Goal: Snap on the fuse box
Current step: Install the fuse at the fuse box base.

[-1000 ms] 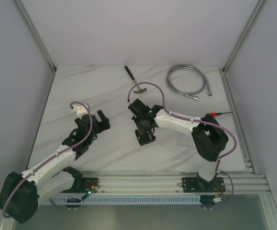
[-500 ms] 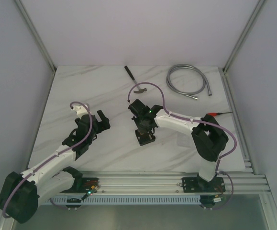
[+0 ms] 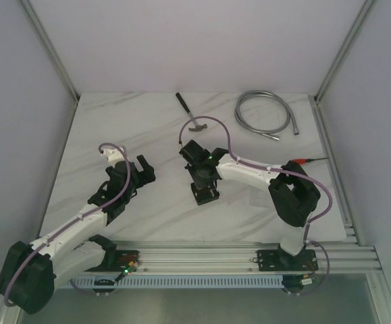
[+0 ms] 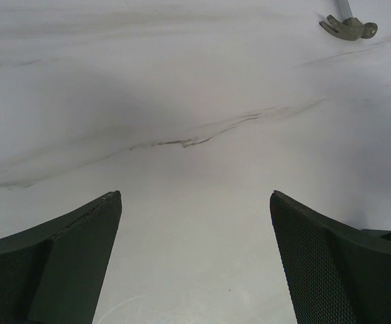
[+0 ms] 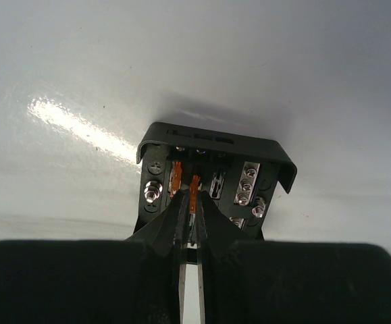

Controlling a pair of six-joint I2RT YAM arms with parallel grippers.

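Observation:
The fuse box (image 3: 206, 194) is a small black square box lying on the marble table near the middle. In the right wrist view the fuse box (image 5: 259, 150) shows its slotted inside with screws and an orange fuse seated at left. My right gripper (image 3: 202, 177) hangs right over it. Its jaws (image 5: 193, 199) are shut on a second orange fuse (image 5: 194, 187), which stands in a slot of the box. My left gripper (image 3: 145, 169) is open and empty over bare table, well left of the box; its fingers (image 4: 330, 256) frame only marble.
A hammer (image 3: 190, 116) lies behind the box; its head shows in the left wrist view (image 4: 348, 27). A coiled metal hose (image 3: 263, 115) lies at the back right. A red-handled screwdriver (image 3: 308, 160) lies at the right edge. A faint clear cover (image 3: 257, 198) lies right of the box.
My right gripper has stayed in place over the fuse box. The left arm has not moved.

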